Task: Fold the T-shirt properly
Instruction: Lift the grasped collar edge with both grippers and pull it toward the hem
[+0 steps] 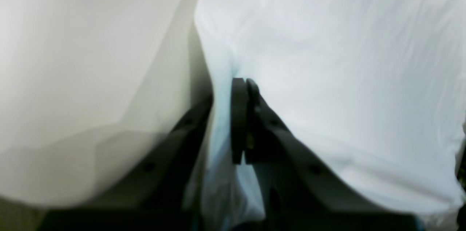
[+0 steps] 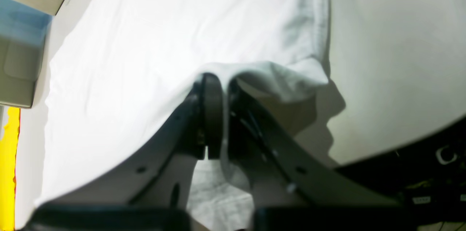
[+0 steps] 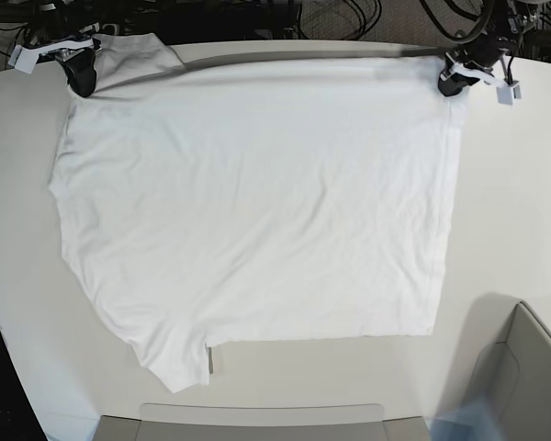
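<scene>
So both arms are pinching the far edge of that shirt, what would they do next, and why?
Probably carry that edge toward the near edge, folding the T-shirt in half. Its far edge is already lifted off the table, and the left gripper and right gripper are each shut on a far corner, so the cloth looks ready to go over.
</scene>
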Controlling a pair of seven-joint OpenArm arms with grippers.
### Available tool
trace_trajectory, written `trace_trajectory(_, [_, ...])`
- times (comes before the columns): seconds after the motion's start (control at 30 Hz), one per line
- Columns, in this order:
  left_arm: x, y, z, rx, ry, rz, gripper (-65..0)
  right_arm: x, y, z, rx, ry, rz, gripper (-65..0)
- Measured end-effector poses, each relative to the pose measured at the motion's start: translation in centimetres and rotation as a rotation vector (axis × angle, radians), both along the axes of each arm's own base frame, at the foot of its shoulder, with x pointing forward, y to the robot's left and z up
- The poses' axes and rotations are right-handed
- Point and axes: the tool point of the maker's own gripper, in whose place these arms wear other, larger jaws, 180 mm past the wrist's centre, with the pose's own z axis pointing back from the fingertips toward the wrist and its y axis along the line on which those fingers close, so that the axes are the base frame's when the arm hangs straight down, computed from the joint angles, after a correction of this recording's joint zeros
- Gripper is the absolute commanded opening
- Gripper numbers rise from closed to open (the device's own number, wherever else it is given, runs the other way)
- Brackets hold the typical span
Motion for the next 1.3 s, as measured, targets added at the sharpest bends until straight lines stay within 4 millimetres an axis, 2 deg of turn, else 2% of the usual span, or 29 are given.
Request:
trace_trajectory(0.1, [1.8, 1.0, 0.9, -0.013, -0.016, 0.044, -65.0, 0.8, 0.2, -0.2, -0.086, 0.011, 0.056, -65.0])
trace_trajectory(0.27, [3.9, 1.7, 1.5, -0.041, -0.012, 0.145, -65.0, 4.2, 1.1, -0.2, -0.235, 0.036, 0.185, -65.0])
trace_trajectory(0.37, [5.0, 2.2, 2.4, -0.042, -0.026, 0.196, -65.0, 6.3, 1.9, 0.1, -0.281, 0.059, 0.249, -65.0])
trace_trajectory(0.5, [6.5, 2.4, 3.0, -0.068, -0.036, 0.257, -65.0, 8.8, 1.9, 0.8, -0.350, 0.050, 0.281, -65.0])
trace_trajectory(0.77, [9.6, -0.6, 2.5, -0.120, -0.005, 0.265, -65.0, 12.8, 0.7, 2.0, -0.482, 0.089, 0.297, -65.0])
trace_trajectory(0.9, [11.7, -0.3, 3.8, -0.135, -0.047, 0.289, -65.0, 14.1, 0.5, 2.4, -0.534, 0.106, 0.327, -65.0])
trace_trajectory(1.0, [12.6, -0.2, 4.2, -0.146, -0.059, 0.309, -65.0, 16.0, 0.3, 2.5, -0.576, 0.091, 0.362, -65.0])
trace_trajectory(1.17, [14.0, -1.0, 2.5, -0.190, -0.010, 0.308, -65.0, 17.9, -1.0, 0.5, -0.650, 0.164, 0.387, -65.0])
trace_trajectory(1.3, [15.5, -1.2, 1.8, -0.144, 0.017, 0.289, -65.0, 19.5, -1.4, 0.6, -0.667, 0.164, 0.391, -65.0])
